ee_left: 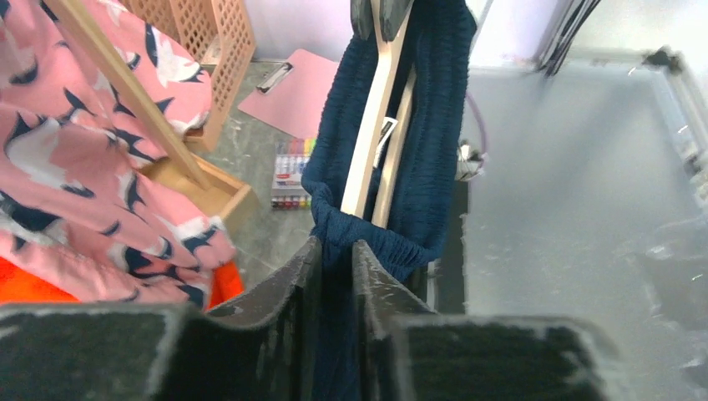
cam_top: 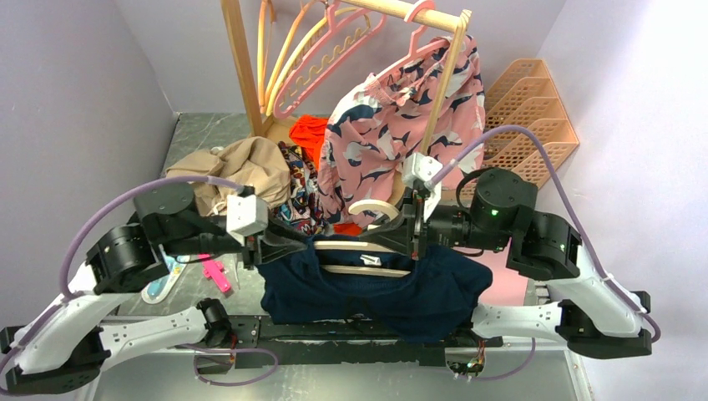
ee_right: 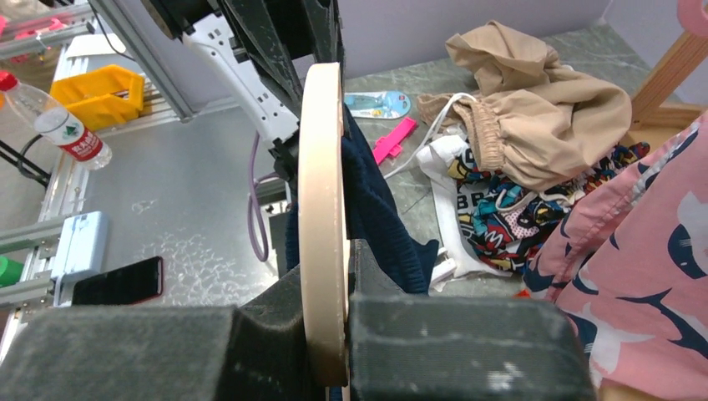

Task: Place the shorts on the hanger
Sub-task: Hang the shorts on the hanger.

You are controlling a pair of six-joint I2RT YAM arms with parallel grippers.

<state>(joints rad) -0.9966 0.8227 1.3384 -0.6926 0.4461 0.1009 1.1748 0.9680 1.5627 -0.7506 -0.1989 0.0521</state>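
We're mid-hang. The right jaws are clamping shut on the pale cream, wood-coloured clothes hanger (ee_right: 324, 167), edge-on, close by its thick hook. The left jaws are easing open on a fold of the elastic waistband of the plain dark navy fabric shorts (ee_left: 434, 125); only cloth is showing between them.

The navy shorts are hanging between the two sets of jaws, off the grey tabletop (cam_top: 196, 138). The hanger's bars are running inside the waistband, and the legs are drooping below both sets of jaws.

Our read is that we're seating the waistband on the cream hanger, and the task is looking well along but not finished. For the next move, the left jaws should be drawing the elastic outward and over the hanger end nearest them. The right jaws should be holding the hanger level meanwhile. The risk we're seeing is the elastic snapping back off that end.

Containers:
- The peach lattice plastic baskets (cam_top: 526, 117) are stacked well beyond the right jaws. We can't tell what is in them.
- The clear case (ee_left: 290, 171) ahead of the left jaws is holding a row of coloured markers.
- The yellow plastic bin (ee_right: 100, 96) is sitting far to the left of the right jaws, and its contents are hidden.
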